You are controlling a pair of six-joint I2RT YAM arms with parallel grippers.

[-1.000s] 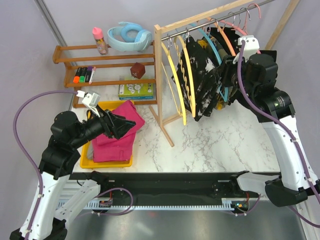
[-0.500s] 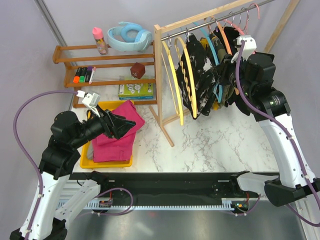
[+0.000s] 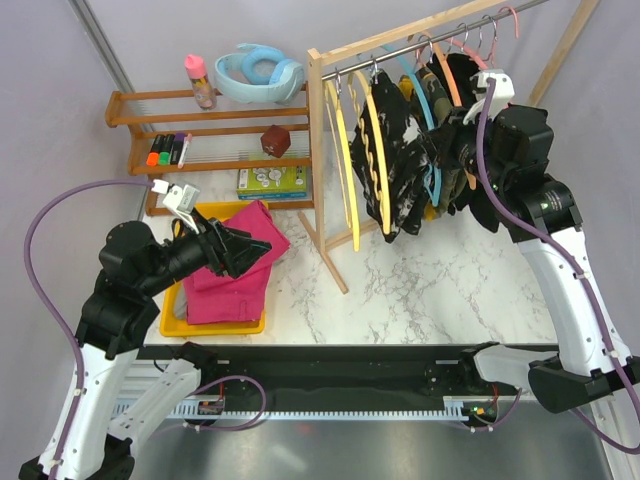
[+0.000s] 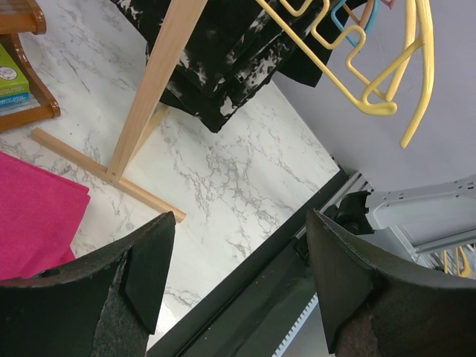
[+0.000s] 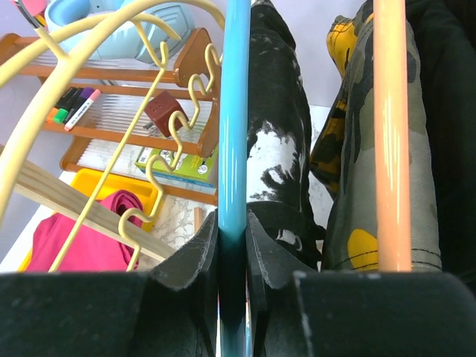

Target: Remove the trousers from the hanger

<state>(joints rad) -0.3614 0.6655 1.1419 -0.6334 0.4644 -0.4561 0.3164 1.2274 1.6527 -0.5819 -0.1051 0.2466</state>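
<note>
Pinching the blue hanger is the right pincer; left pincer hangs spread over magenta trousers

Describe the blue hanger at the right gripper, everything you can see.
The blue hanger is a smooth, glossy light-blue bar, plastic by its look, hanging on the rail between a yellow hanger and an orange hanger. The black speckled trousers drape right behind it. The right gripper pinches its bar from both sides.

Robot lab, plain partition walls, marble tabletop
</note>
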